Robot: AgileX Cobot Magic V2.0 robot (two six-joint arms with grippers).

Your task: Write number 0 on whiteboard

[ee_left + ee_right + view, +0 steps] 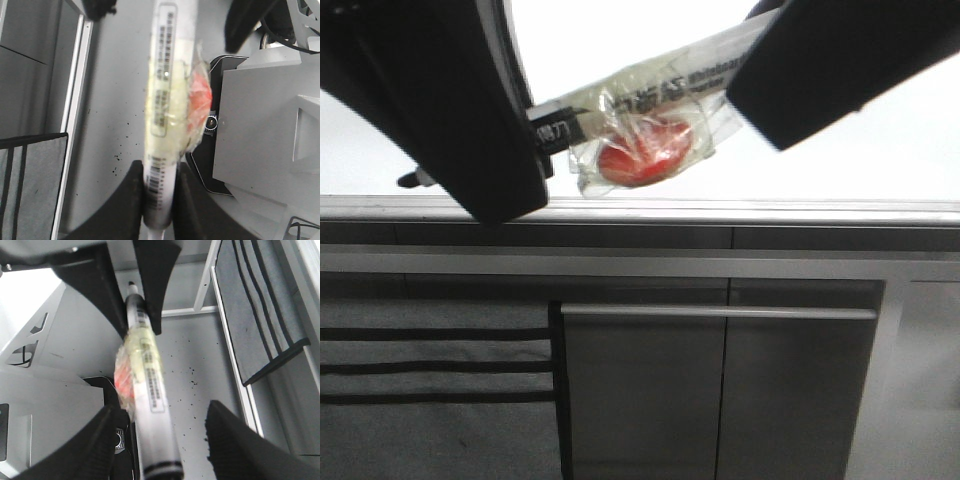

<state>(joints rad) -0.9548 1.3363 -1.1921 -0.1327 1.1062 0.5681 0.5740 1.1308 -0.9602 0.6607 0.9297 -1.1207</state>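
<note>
1. Marker (650, 95) label print is too blurry to read, and the left gripper (485, 150) covers part of the barrel.
2. Red thing (645, 155) taped on under crinkly plastic, can't tell what it is.
3. Whiteboard (880, 165) is blown out by glare, so any writing is unreadable.

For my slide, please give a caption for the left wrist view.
Left gripper shut on a white marker with a red piece taped on, above the grey floor.

front: close, facing forward | wrists: close, looking down; all share marker (650, 120)
</note>
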